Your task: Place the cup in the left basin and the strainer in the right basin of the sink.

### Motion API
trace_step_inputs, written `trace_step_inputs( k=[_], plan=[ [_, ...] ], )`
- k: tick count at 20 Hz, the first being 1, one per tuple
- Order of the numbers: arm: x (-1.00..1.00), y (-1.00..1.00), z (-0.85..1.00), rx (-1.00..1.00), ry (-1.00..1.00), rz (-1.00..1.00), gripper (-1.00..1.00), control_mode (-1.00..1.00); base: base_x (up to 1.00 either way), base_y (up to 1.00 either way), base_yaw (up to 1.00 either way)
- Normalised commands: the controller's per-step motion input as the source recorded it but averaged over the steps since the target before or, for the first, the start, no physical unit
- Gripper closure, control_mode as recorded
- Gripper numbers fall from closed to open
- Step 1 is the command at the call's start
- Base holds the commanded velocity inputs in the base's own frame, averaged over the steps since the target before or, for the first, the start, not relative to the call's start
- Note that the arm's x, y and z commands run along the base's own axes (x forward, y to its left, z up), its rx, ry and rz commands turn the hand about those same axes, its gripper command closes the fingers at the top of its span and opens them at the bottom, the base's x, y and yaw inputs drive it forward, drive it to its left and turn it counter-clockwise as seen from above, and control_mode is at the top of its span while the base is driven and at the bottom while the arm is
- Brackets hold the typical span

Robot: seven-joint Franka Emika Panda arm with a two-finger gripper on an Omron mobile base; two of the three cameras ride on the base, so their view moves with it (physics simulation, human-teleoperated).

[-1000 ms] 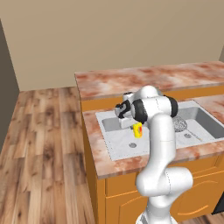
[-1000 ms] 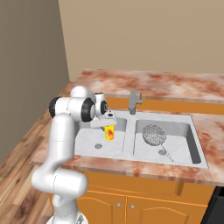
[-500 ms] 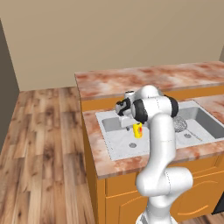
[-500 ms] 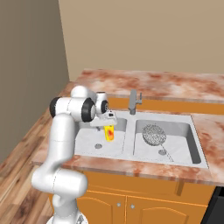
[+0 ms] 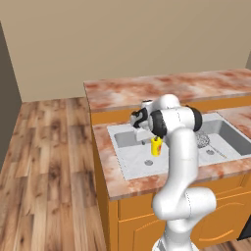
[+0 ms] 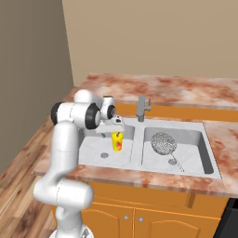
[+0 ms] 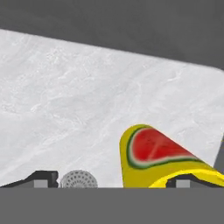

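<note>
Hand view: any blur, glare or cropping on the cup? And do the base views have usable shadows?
Hand view: flat light, no glare; the cup is soft-edged up close and cut off by the bottom edge, its watermelon mark clear. Left base view: even rendered light, faint shading in the left basin. Right base view: sharp, the strainer mesh resolves, no hard shadows.

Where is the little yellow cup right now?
The cup is in the left basin of the sink, upright under the gripper. The strainer lies in the right basin.
</note>
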Motion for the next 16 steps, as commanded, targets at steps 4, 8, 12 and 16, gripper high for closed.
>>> trace_step_inputs(
  k=[4, 8, 12, 16],
  plan=[
    [0.01, 0.05, 0.75, 0.00, -0.06, 0.00, -1.00, -1.00, 0.00, 0.00, 0.00],
    [-0.09, -0.02, 0.72, 0.00, -0.06, 0.00, -1.00, -1.00, 0.00, 0.00, 0.00],
    [-0.45, 0.00, 0.68, 0.04, -0.11, 0.00, -1.00, -1.00, 0.00, 0.00, 0.00],
    [-0.61, -0.04, 0.11, 0.15, -0.20, -0.01, -1.00, -1.00, 0.00, 0.00, 0.00]
  ],
)
